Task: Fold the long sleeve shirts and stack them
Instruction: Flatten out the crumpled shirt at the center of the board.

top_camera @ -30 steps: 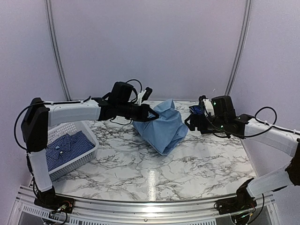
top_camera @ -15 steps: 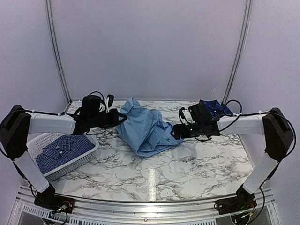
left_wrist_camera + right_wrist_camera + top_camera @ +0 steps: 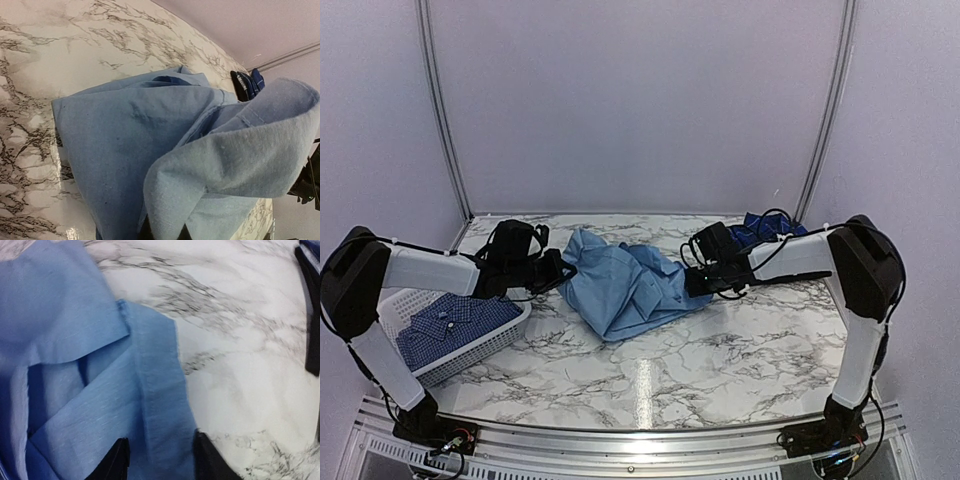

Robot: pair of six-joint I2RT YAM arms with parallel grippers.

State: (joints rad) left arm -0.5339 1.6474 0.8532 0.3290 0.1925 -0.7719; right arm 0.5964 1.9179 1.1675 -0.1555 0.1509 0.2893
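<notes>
The plain light blue shirt (image 3: 620, 285) lies crumpled on the marble table (image 3: 740, 350), at mid-back. My left gripper (image 3: 563, 268) is low at the shirt's left edge, shut on a fold of its cloth (image 3: 215, 160); that fold fills the left wrist view and hides the fingertips. My right gripper (image 3: 688, 280) is at the shirt's right edge. Its fingers (image 3: 120, 462) stand apart astride the shirt's hem strip (image 3: 160, 405), which lies flat between them. A blue-and-white check shirt (image 3: 455, 320) sits folded in the basket. The dark navy plaid shirt (image 3: 765, 228) lies bunched at the back right.
A white perforated basket (image 3: 485, 348) stands at the left, near the front. Curved rails (image 3: 440, 110) and purple walls close in the back and sides. The metal front rail (image 3: 640, 445) carries both arm bases.
Both arms came down and brought the hanging light blue shirt onto the table. The left gripper drew it leftward. The right gripper reached in to its right edge, and its jaws narrowed.
</notes>
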